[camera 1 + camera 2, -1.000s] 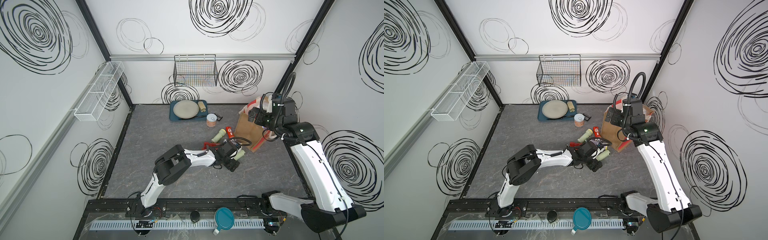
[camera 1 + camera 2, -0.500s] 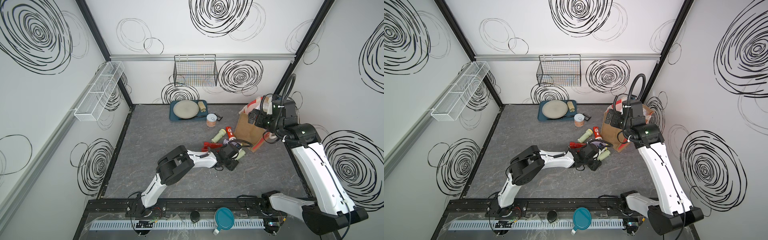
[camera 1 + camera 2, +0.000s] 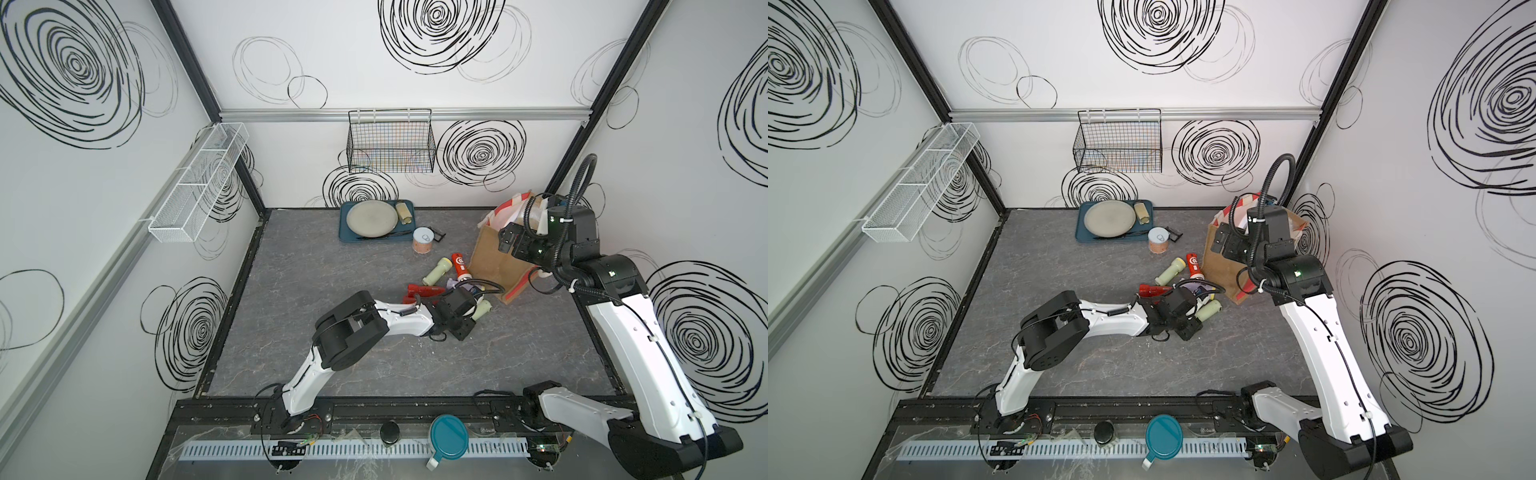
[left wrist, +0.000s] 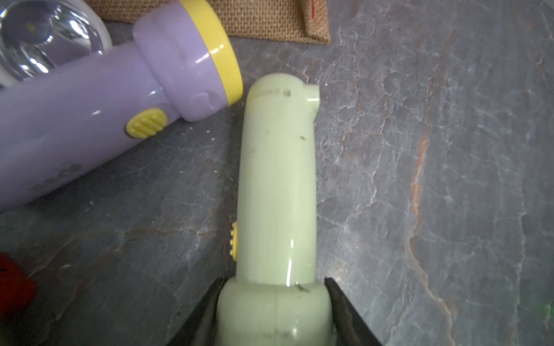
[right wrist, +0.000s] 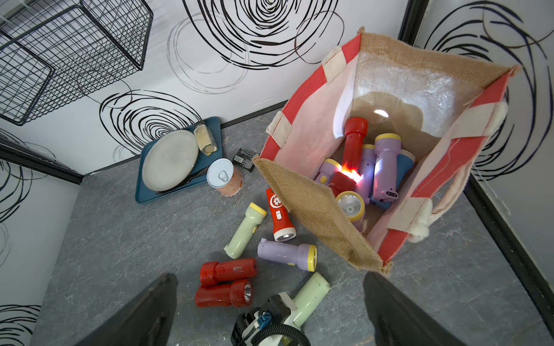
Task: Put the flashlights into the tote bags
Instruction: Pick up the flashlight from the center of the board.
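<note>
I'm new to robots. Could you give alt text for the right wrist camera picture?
An open jute tote bag stands on a grey table, holding several red, lilac and blue flashlights, one lit. Six more lie beside it; the left gripper clasps a pale green flashlight among them, and the right gripper stands open.

A robot test cell in a lab. White walls printed with black scribbled spirals stand between black frame posts. A grey marbled mat serves as floor. Two white arms are bolted to a black rail at the front, and wire baskets hang on the walls.
</note>
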